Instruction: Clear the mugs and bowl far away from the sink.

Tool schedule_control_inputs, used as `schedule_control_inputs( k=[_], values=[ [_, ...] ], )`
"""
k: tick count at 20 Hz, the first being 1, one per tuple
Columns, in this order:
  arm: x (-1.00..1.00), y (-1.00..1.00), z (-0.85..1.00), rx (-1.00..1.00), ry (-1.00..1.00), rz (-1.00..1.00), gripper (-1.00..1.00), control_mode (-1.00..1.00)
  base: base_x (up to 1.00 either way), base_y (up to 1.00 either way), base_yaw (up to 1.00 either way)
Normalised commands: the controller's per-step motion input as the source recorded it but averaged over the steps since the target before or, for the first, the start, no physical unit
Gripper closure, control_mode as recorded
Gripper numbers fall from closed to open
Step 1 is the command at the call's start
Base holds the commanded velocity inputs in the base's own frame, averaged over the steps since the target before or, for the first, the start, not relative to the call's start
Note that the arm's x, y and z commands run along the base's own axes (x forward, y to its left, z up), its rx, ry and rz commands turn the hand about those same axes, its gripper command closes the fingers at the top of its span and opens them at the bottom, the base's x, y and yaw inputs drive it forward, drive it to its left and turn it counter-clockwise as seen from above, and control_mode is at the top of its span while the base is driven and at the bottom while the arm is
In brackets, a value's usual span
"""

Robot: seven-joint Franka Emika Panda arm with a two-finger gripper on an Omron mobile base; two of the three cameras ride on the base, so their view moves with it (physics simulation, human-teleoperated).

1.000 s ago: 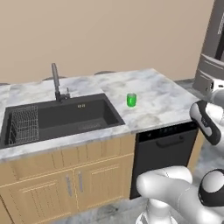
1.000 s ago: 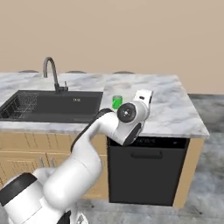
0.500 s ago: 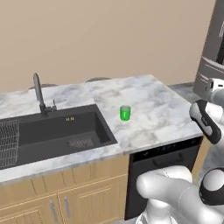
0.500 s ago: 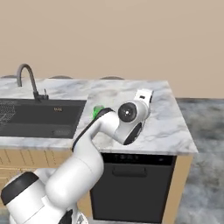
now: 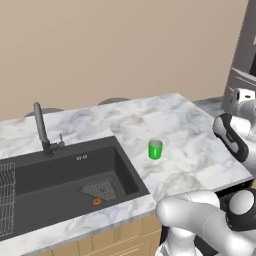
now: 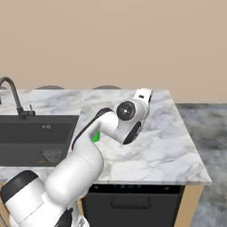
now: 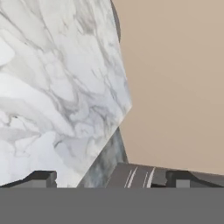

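Marble counter point(image 5: 190, 145) runs along a plain tan wall, and it's the biggest thing going. One black sink point(image 5: 60, 182) is sunk into its left part, with one curved dark faucet point(image 5: 42, 127) at the back edge, a wire rack point(image 5: 5, 197) at the far left and a drain strainer point(image 5: 100, 190) on the basin floor. One dishwasher point(image 6: 133, 206) sits under the counter. One green mug point(image 5: 155, 149) stands upright on the marble just right of the sink; from the right base camera the arm's elbow covers most of it. Gripper point(image 7: 109, 178) hovers past the counter's corner, fingers spread wide, holding nothing.
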Motion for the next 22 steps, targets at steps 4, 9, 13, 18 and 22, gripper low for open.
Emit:
schedule_control_inputs(
  k=[4, 9, 13, 18, 22],
  values=[
    [0.00, 0.00, 0.00, 0.00, 0.00, 0.00, -1.00, 1.00, 0.52, 0.36, -0.12],
    [0.00, 0.00, 0.00, 0.00, 0.00, 0.00, -1.00, 1.00, 0.10, 0.04, -0.01],
    [0.00, 0.00, 0.00, 0.00, 0.00, 0.00, -1.00, 1.00, 0.00, 0.00, 0.00],
    [0.00, 0.00, 0.00, 0.00, 0.00, 0.01, -1.00, -1.00, 0.00, 0.00, 0.00],
    [0.00, 0.23, 0.00, 0.00, 0.05, 0.15, -1.00, -1.00, 0.00, 0.00, 0.00]
  ],
)
